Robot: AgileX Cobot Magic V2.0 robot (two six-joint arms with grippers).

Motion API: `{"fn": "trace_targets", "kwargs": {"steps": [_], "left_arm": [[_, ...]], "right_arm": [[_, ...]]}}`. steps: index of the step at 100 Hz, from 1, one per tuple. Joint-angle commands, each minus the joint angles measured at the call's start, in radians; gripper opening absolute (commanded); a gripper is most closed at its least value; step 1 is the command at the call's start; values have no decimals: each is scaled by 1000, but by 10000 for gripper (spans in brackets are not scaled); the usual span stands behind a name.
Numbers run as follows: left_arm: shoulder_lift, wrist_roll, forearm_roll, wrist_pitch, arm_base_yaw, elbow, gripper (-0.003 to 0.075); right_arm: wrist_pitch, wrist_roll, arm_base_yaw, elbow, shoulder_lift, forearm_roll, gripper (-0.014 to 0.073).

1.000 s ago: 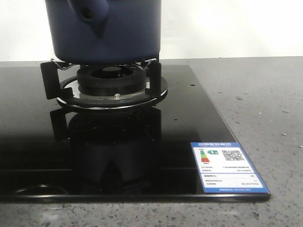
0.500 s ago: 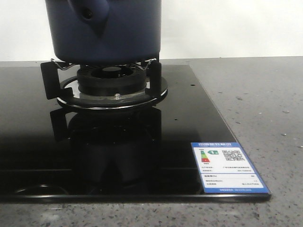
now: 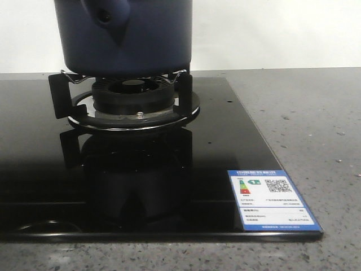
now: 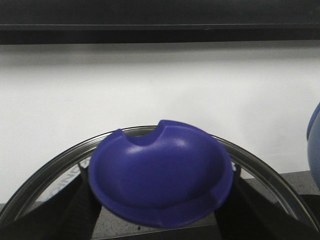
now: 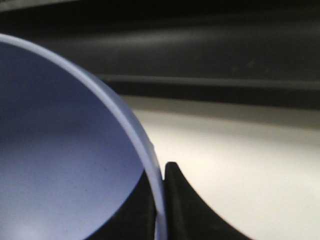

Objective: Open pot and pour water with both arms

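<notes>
The dark navy pot (image 3: 135, 39) stands on the gas burner (image 3: 132, 93) at the back left of the front view. Its handle socket (image 3: 104, 17) faces me and its top is cut off by the frame. Neither gripper shows in the front view. In the left wrist view my left gripper (image 4: 159, 202) is shut on the blue knob (image 4: 160, 170) of a glass lid with a metal rim (image 4: 45, 167), held up in front of a white wall. In the right wrist view my right gripper (image 5: 160, 200) pinches the rim of a light-blue bowl (image 5: 60, 150).
The burner sits on a black glass hob (image 3: 45, 169) with a blue-and-white energy label (image 3: 272, 199) at its front right corner. Grey speckled counter (image 3: 316, 113) lies to the right. A light-blue curved edge (image 4: 314, 145) shows in the left wrist view.
</notes>
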Motion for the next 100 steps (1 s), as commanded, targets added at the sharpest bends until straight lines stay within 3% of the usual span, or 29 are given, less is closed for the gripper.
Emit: {"fn": "trace_targets", "kwargs": {"steps": [1, 52, 100], "left_arm": [[-26, -8, -21, -91, 2, -36, 368], [-26, -8, -21, -91, 2, -36, 368], [-26, -8, -21, -91, 2, -36, 368]], "right_arm": [[-148, 8, 4, -25, -57, -22, -43], [-267, 60, 4, -25, -57, -99, -43], [-273, 60, 4, -25, -57, -107, -43]]}}
